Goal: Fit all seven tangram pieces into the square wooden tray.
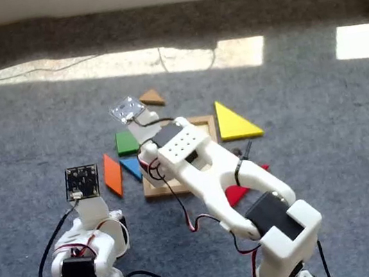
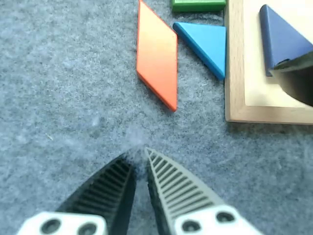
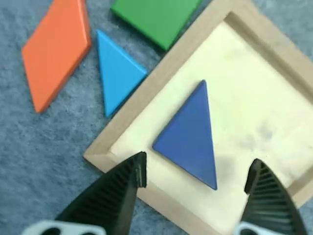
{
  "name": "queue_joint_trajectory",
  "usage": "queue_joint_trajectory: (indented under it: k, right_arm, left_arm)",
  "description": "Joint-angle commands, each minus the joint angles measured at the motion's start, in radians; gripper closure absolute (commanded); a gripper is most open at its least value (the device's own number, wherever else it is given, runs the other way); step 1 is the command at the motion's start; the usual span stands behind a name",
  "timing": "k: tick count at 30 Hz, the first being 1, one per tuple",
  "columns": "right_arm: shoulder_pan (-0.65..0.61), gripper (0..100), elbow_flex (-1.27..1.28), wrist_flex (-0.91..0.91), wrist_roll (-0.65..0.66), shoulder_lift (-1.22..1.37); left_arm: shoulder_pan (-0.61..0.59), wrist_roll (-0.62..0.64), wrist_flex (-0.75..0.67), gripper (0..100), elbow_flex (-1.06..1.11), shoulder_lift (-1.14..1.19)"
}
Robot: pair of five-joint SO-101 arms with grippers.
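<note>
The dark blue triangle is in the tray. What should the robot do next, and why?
Probably swing the right gripper over to the light blue triangle. It is open, the dark blue triangle lies flat inside the tray, not gripped, and the light blue one sits on the carpet right beside the tray's rim.

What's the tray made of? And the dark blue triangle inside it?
The tray looks like bare pale wood: tan rim, paler floor. The dark blue triangle is probably painted wood, smooth and matte; the paint hides it, so maybe plastic.
</note>
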Motion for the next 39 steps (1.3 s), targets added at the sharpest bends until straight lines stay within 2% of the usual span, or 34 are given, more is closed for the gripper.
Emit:
queue_joint_trajectory:
  k: [1, 6, 10, 15, 29, 39]
  right_arm:
    - [-0.005, 72.4, -0.107, 0.061, -0.009, -0.051]
    - [0.111, 99.8, -0.142, 0.064, -0.009, -0.091]
    - [0.205, 98.3, -0.136, -0.016, -0.009, -0.062]
    - [0.225, 99.3, -0.139, -0.081, -0.008, 0.044]
    - [0.074, 99.3, -0.104, -0.012, 0.060, 0.108]
    - [0.087, 99.3, -0.113, -0.016, 0.061, 0.107]
  left_arm:
    - [-0.002, -0.003, 0.005, 100, 0.021, -0.035]
    - [-0.002, -0.003, 0.005, 100, 0.021, -0.035]
    - [-0.002, -0.003, 0.005, 100, 0.021, -0.035]
    - [-0.002, -0.003, 0.005, 100, 0.021, -0.035]
    - [-0.002, -0.003, 0.005, 100, 0.021, -0.035]
    - [-0.002, -0.003, 0.005, 100, 0.021, -0.035]
